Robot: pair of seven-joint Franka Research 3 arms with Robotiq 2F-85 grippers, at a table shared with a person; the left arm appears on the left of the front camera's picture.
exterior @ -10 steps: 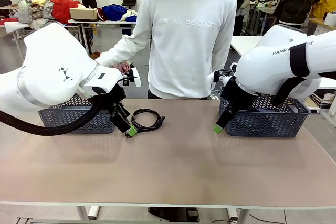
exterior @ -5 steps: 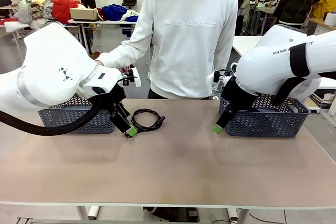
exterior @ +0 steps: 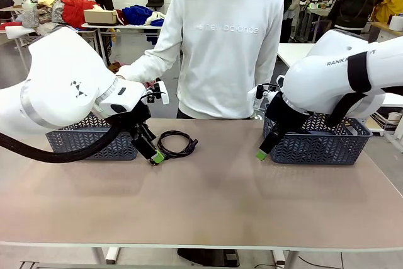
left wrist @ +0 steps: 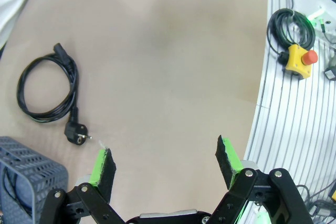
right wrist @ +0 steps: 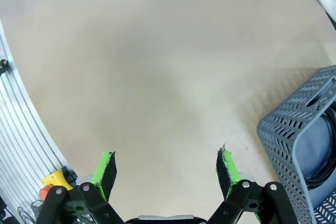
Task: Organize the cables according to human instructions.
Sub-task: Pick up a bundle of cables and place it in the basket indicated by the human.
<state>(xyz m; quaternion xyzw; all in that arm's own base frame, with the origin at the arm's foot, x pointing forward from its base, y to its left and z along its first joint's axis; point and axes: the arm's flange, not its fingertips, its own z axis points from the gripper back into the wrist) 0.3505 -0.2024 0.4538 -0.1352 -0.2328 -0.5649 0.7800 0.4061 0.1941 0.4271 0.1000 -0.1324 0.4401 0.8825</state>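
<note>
Left pincer [exterior: 155,156] well above counter, jaws wide, empty. Right pincer [exterior: 261,154] same, angled down.

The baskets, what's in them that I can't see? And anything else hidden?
- Left basket, front view: the left arm covers most of it, contents hidden.
- Right basket, right wrist view: cut off by the edge; a coiled black cable shows through the open top.
- Coiled cable, front view: plug too small to tell its type.

Two grey baskets [exterior: 94,143] [exterior: 318,146] on tan table [exterior: 220,193], yellow emergency-stop box [left wrist: 300,59] beyond.
</note>
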